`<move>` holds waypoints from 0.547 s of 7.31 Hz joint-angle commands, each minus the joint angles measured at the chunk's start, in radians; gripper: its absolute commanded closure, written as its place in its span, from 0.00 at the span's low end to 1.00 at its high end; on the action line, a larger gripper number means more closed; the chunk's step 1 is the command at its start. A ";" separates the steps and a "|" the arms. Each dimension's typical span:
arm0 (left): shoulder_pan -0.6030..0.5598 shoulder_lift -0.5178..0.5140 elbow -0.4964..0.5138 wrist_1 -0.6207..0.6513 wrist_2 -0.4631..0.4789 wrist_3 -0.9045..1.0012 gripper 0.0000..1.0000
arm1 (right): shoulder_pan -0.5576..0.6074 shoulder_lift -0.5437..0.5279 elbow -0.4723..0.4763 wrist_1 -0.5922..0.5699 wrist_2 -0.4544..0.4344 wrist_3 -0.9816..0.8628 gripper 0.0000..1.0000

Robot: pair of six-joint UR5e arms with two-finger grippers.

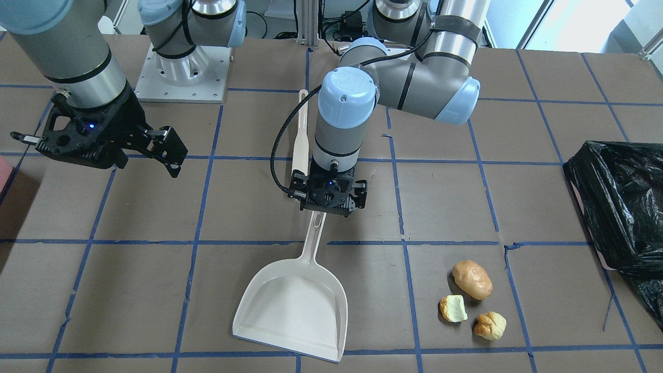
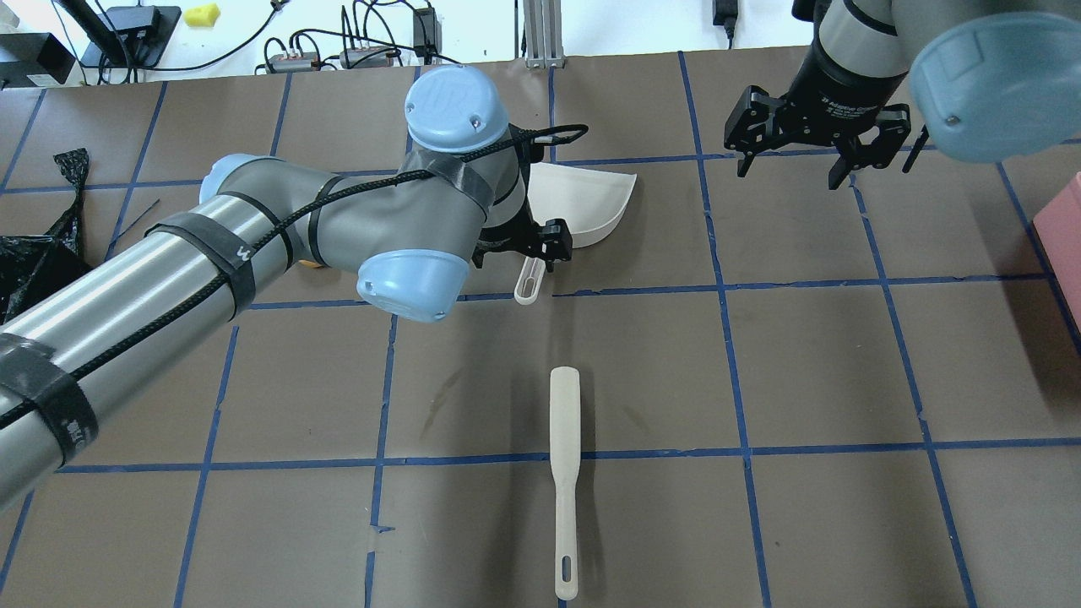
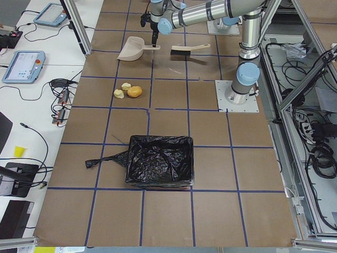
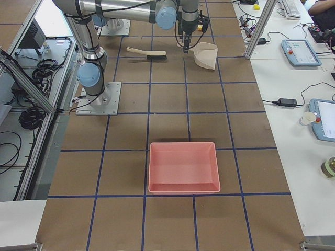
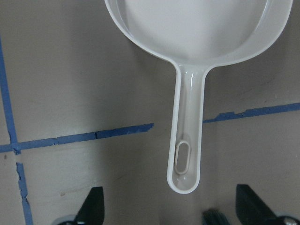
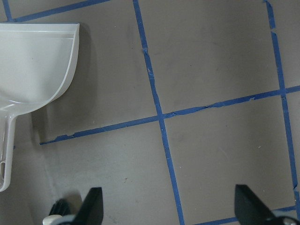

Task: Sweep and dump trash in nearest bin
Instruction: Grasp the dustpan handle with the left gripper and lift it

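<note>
I see the trash, three scraps clustered on the table near the dustpan, between it and the black-lined bin. My left tool hangs over the dustpan's handle end, jaws spread wide, gripping nothing. My right tool hovers well apart from the dustpan, likewise spread and empty.
</note>
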 commanded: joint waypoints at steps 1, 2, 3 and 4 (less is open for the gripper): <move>-0.018 -0.032 -0.012 0.058 -0.001 0.005 0.00 | -0.001 0.000 0.001 0.000 0.000 0.000 0.00; -0.023 -0.042 -0.017 0.063 -0.001 0.010 0.00 | -0.001 0.000 0.001 0.000 0.000 0.000 0.00; -0.033 -0.051 -0.027 0.087 0.001 0.013 0.00 | -0.003 0.000 0.001 0.000 -0.002 0.000 0.00; -0.033 -0.062 -0.044 0.131 0.001 0.022 0.00 | -0.003 0.000 0.001 0.000 -0.002 0.000 0.00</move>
